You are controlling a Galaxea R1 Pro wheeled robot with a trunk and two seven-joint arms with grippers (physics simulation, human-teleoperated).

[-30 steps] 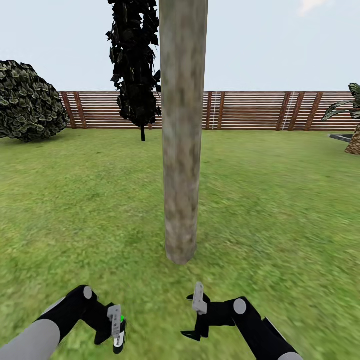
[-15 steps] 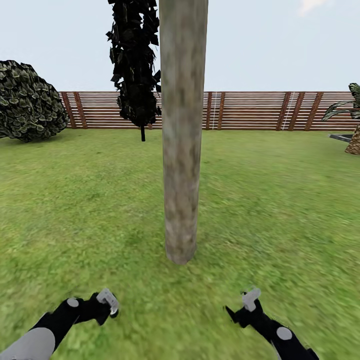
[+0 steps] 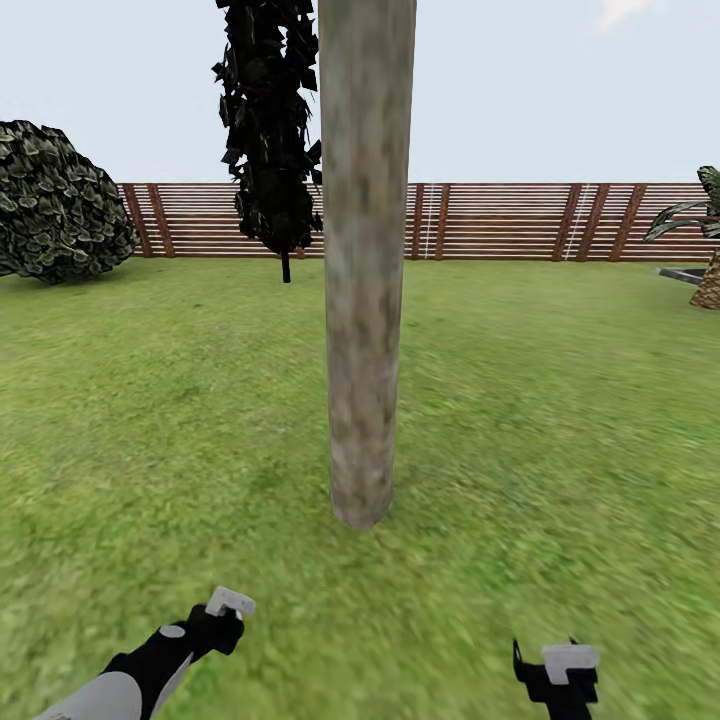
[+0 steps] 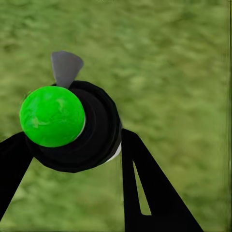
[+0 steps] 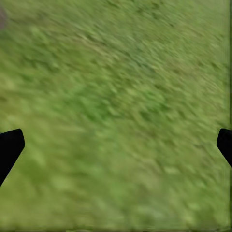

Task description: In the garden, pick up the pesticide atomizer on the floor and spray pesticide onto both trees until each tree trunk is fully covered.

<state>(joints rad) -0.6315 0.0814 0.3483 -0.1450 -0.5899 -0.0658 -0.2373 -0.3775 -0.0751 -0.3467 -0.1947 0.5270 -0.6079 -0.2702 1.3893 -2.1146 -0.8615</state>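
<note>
A thick mottled grey-tan tree trunk (image 3: 362, 300) rises from the grass (image 3: 150, 420) straight ahead, its base a short way beyond both arms. In the left wrist view, my left gripper (image 4: 72, 137) is shut on the pesticide atomizer (image 4: 94, 140). The atomizer appears there as a black round collar with a bright green cap (image 4: 52, 116), a grey nozzle (image 4: 65, 67) and a sliver of white. The head view puts my left gripper (image 3: 226, 608) low and left of the trunk. My right gripper (image 3: 562, 668) is low on the right, open over bare grass (image 5: 116, 111). No mist is visible.
A brown slatted fence (image 3: 500, 220) closes off the lawn at the back. A narrow blackish tree (image 3: 270, 130) stands behind the trunk to its left, a rounded dark bush (image 3: 55, 200) at far left, and a scaly palm (image 3: 708, 260) at far right.
The right arm swung outward and down. The left gripper turned forward with the atomizer, and the right gripper slid right toward the picture's bottom edge. The camera has not moved.
</note>
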